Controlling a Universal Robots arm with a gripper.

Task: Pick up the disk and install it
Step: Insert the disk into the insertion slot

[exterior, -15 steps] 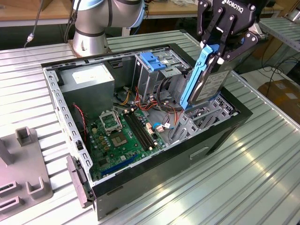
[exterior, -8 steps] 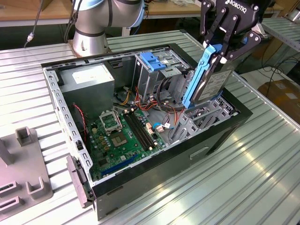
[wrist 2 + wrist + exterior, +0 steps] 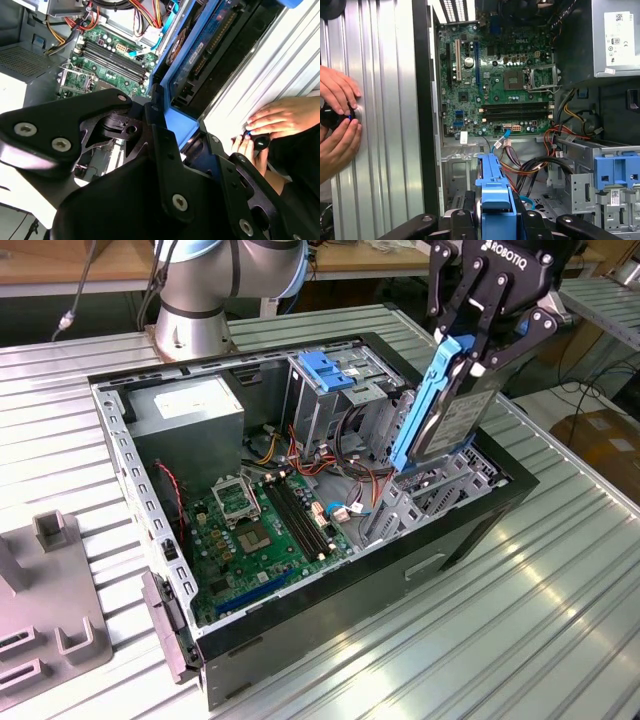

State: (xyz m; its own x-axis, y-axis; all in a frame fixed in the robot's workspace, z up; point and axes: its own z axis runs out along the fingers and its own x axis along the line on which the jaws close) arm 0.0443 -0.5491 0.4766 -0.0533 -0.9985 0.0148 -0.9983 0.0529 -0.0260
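The disk [image 3: 447,405] is a grey metal drive with blue carrier rails. It hangs on edge, steeply tilted, over the end of the open computer case [image 3: 470,535] at the exterior view's right. My black gripper [image 3: 482,348] is shut on its upper end. The disk's lower end sits just above the metal bay [image 3: 425,485] inside the case. In the first wrist view the blue rail [image 3: 493,187] shows edge-on between the fingers of the gripper [image 3: 495,212]. In the second wrist view the disk's circuit-board side [image 3: 207,42] faces the camera.
Inside the case are a green motherboard [image 3: 262,530], a grey power-supply box [image 3: 190,410], a drive cage with a blue handle [image 3: 335,375] and loose cables [image 3: 340,465]. A person's hands [image 3: 337,117] hold a small black object on the ribbed table beside the case. A grey fixture [image 3: 50,625] lies at the exterior view's left.
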